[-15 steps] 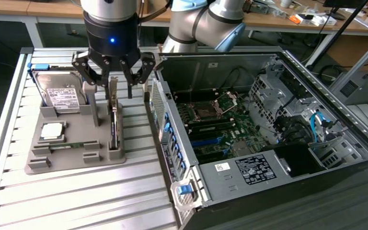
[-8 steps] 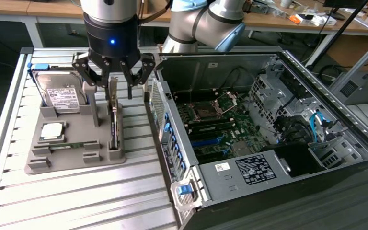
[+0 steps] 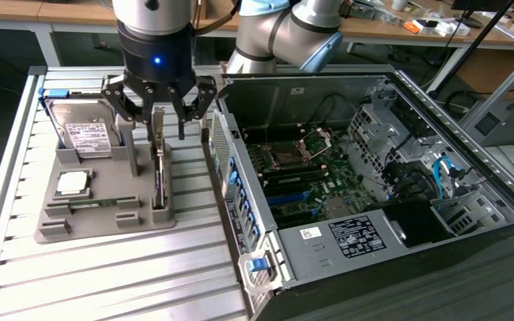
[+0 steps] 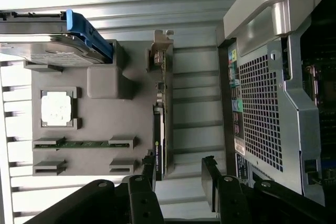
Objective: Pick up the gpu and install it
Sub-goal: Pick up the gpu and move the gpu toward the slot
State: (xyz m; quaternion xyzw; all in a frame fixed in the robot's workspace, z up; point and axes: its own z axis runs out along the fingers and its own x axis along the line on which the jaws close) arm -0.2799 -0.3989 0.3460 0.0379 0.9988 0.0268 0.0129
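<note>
Standing edge-up in gray holder (image 3: 96,215): thin dark gpu (image 3: 158,170) w/ pincer (image 3: 160,124) spread above.

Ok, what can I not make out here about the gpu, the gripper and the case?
gpu fan face: hidden, both views see the card edge-on.
Contact of the open gripper with the gpu: in the wrist view one finger overlaps the card's end; cannot tell.
Drive label text: too small in the exterior view.
Slots in the case: too small and dark in the exterior view.
</note>
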